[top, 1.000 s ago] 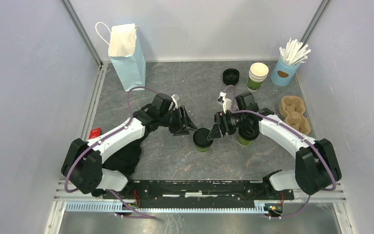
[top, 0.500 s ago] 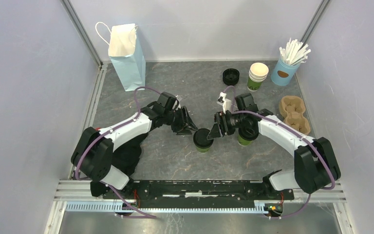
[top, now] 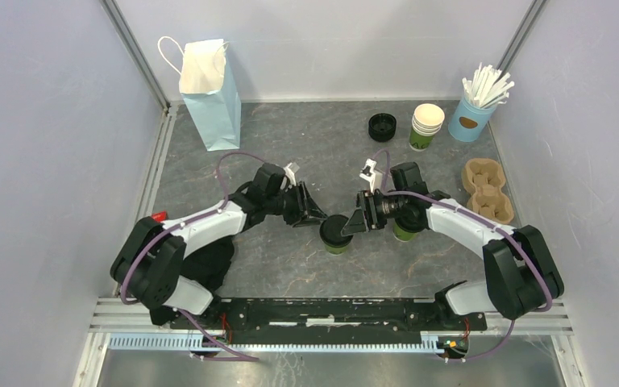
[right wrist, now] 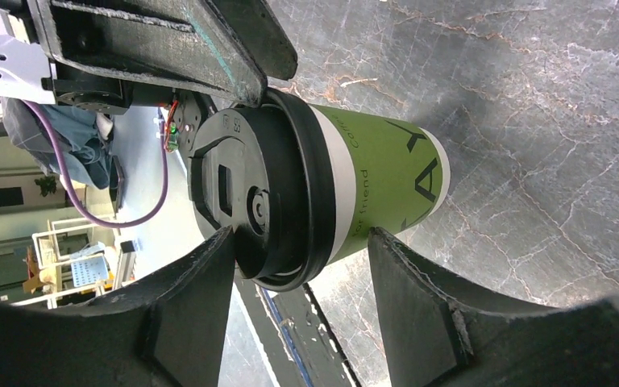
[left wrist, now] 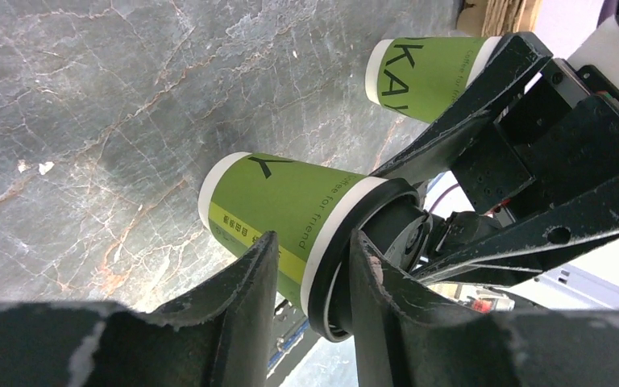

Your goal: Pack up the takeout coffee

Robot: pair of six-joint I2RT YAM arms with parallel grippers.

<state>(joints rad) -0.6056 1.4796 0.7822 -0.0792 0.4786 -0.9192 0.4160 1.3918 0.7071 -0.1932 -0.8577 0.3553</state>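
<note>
Green cup and second cup stand unpacked in the middle of the tabletop. The left gripper is narrowly open and the right gripper wider, both at the first.

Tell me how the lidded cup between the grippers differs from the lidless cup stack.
The lidded cup has a black lid; the cup stack shows open cream rims. The lidded cup is single; the cup stack nests several. Both are green and upright.

We hold both arms low and bent inward toward the middle of the table, our left gripper and right gripper facing each other nearly tip to tip, jaws parted, the right's wider.
</note>
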